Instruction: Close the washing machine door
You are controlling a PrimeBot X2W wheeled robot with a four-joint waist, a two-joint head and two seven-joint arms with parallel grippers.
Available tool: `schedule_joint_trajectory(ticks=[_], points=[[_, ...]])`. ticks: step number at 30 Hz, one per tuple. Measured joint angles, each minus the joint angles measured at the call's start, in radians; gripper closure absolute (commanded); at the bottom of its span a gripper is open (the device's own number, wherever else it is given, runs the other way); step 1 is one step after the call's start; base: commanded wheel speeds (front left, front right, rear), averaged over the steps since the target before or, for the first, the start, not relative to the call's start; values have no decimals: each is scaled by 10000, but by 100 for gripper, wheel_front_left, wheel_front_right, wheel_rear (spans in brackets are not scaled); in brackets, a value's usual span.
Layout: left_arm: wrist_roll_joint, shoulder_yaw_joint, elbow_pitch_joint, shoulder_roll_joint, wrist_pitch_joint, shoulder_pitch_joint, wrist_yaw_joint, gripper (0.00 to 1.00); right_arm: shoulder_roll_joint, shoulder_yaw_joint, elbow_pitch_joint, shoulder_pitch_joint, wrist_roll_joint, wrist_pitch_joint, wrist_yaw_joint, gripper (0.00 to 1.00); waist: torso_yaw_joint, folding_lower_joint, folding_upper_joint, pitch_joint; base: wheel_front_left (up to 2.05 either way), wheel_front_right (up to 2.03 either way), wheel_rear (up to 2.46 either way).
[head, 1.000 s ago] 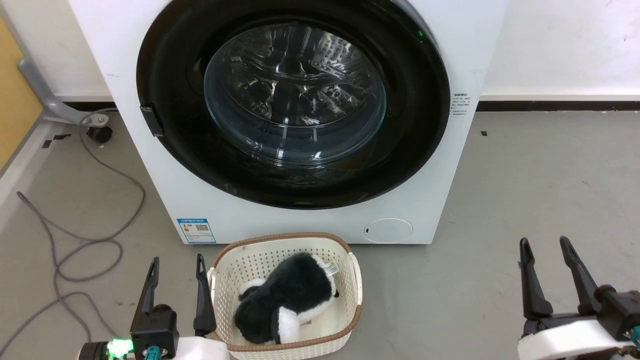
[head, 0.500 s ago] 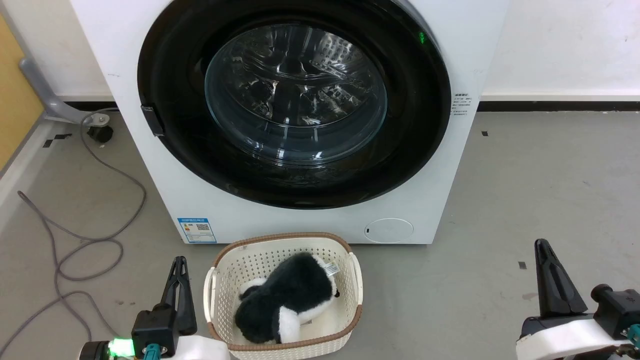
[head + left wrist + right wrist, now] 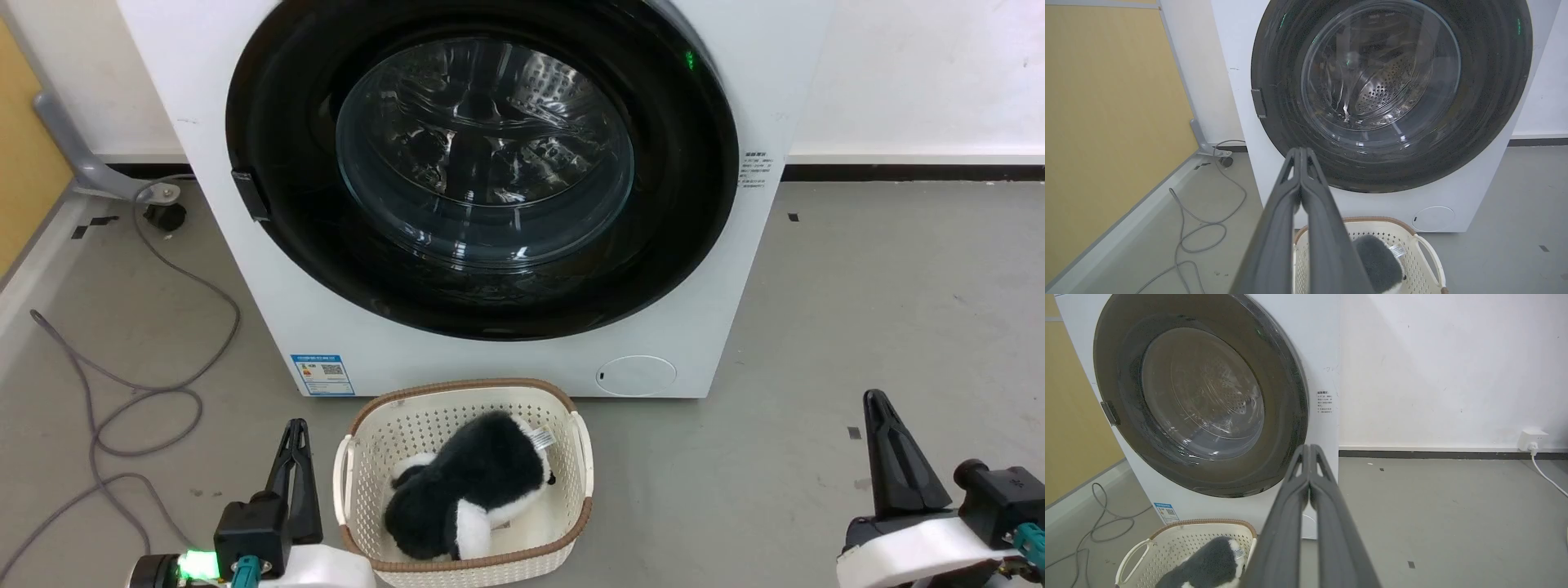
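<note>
The washer [image 3: 245, 269] stands against a white wall [image 3: 1433, 375], its door [image 3: 277, 245] lying flush in the front, with a black rim around the glass and a small latch tab [image 3: 249, 194] at the rim's left edge. Just before it on the grey floor [image 3: 857, 286] sits a cream basket [image 3: 584, 457] holding a black-and-white plush toy [image 3: 473, 490]. Just beside the basket is the left gripper [image 3: 295, 426], whose 2 fingers [image 3: 1280, 220] are pressed together with nothing between them. The right gripper [image 3: 876, 400] hovers low over bare floor at the right, well apart from the basket, its 2 fingers [image 3: 1290, 522] likewise closed on nothing. A grey cable [image 3: 163, 392] loops across the floor left of the washer, near a yellow panel [image 3: 1106, 122] and a caster [image 3: 167, 216]. Open floor runs from the washer's right edge along the wall, where a socket [image 3: 1533, 437] sits low with a white cord [image 3: 1547, 477].
</note>
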State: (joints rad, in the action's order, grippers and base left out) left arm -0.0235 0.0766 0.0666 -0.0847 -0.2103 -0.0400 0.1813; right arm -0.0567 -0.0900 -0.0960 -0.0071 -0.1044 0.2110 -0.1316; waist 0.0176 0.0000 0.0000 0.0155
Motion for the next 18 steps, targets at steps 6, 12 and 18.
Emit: schedule_joint_trajectory(ticks=[6,12,18], points=[[27,-42,-50,13,113,3,-94,100,0,48,56,0,71,-138,0,100,-10,0,0,-9,0,0,0],[29,-92,-98,46,282,9,-240,100,0,113,109,0,100,-278,0,100,-22,-1,0,-20,0,0,0],[29,-140,-127,58,407,19,-305,100,0,159,159,0,169,-407,0,100,-33,0,0,-29,0,0,0]])
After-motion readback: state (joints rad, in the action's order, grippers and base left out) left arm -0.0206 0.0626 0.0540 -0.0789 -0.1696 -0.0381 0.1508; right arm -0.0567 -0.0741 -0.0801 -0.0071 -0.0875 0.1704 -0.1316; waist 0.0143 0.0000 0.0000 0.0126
